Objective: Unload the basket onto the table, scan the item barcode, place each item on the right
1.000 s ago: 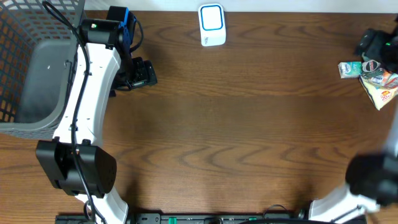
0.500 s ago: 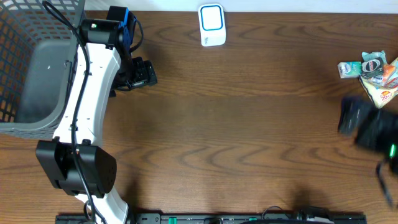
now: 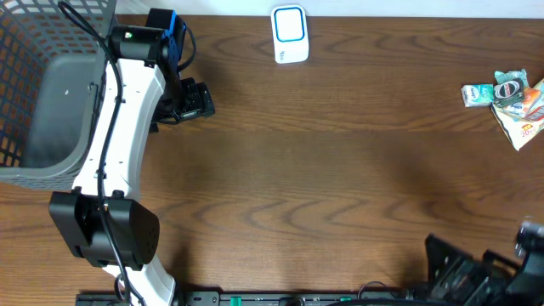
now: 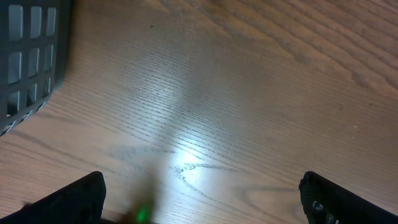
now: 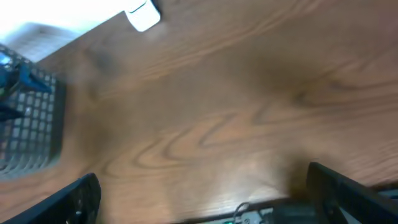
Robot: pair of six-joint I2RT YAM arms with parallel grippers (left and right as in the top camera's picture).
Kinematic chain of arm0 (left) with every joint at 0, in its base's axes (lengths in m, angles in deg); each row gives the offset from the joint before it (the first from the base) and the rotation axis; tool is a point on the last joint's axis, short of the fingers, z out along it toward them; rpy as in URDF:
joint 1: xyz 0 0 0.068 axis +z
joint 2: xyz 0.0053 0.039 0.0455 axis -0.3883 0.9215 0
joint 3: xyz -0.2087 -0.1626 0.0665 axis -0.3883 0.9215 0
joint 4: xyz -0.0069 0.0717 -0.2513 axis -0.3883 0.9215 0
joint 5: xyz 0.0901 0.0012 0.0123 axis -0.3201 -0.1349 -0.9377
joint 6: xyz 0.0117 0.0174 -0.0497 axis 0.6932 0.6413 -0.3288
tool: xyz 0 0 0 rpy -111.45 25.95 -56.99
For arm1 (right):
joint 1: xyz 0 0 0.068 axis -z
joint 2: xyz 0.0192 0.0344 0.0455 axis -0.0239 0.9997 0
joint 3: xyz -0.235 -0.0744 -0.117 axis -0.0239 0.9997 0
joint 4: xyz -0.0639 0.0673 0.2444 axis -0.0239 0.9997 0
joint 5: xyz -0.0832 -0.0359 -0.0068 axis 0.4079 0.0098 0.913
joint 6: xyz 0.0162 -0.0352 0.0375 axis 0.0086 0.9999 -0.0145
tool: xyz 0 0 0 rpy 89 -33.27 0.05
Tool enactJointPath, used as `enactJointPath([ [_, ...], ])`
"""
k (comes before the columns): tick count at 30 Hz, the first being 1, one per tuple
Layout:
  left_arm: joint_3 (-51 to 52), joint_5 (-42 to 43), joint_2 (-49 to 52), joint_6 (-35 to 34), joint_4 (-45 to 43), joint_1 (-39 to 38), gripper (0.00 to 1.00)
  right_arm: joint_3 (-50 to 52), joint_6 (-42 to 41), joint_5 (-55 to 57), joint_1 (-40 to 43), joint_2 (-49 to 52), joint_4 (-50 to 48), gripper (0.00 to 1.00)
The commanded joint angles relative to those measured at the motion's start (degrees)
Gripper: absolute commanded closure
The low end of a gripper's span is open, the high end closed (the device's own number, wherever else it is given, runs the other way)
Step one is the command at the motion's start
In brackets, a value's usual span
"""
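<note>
Snack packets [image 3: 508, 100] — a small colourful pile — lie on the brown wooden counter [image 3: 340, 170], well right of the white-and-blue scanner [image 3: 290, 34]. Left tool [image 4: 200, 196], left of the scanner, gapes wide and empty; right tool [image 5: 205, 196] — far below-right of the scanner — likewise.

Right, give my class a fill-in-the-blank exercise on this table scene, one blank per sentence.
The grey basket stands at the ____ end of the table. The white scanner has a ____ outline on top. The packets lie at the table's ____ edge. The left tool and right tool are both ____, holding nothing.
Missing words: left, blue, right, open.
</note>
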Motion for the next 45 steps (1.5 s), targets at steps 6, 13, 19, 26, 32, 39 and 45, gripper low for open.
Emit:
enactJointPath([
  [6,0.13,0.11,-0.96,-0.35,0.13,0.02,0.02,0.79,9.70,1.18,-0.42,-0.68,-0.70,0.01],
  [13,0.13,0.11,-0.96,-0.35,0.13,0.02,0.02,5.20,14.60,0.39,-0.83,-1.33,-5.84,0.01],
  [19,0.13,0.11,-0.96,-0.35,0.13,0.02,0.02,18.64,23.58,-3.32,-4.37,-7.96,-22.69,0.01],
  [26,0.13,0.11,-0.96,-0.35,0.13,0.02,0.02,40.44,26.64,-3.23,-5.46,-20.11,-41.83,0.01],
  [32,0.13,0.11,-0.96,-0.35,0.13,0.02,0.03,58.66,27.58,-3.10,-6.43,-28.52,-61.44,0.01],
  [39,0.13,0.11,-0.96,-0.35,0.13,0.02,0.02,72.98,27.58,-3.08,-6.43,-34.64,-80.94,0.01],
  [45,0.13,0.11,-0.96,-0.35,0.13,0.02,0.03,80.76,27.52,-1.25,-6.43,-36.61,-90.77,0.01],
])
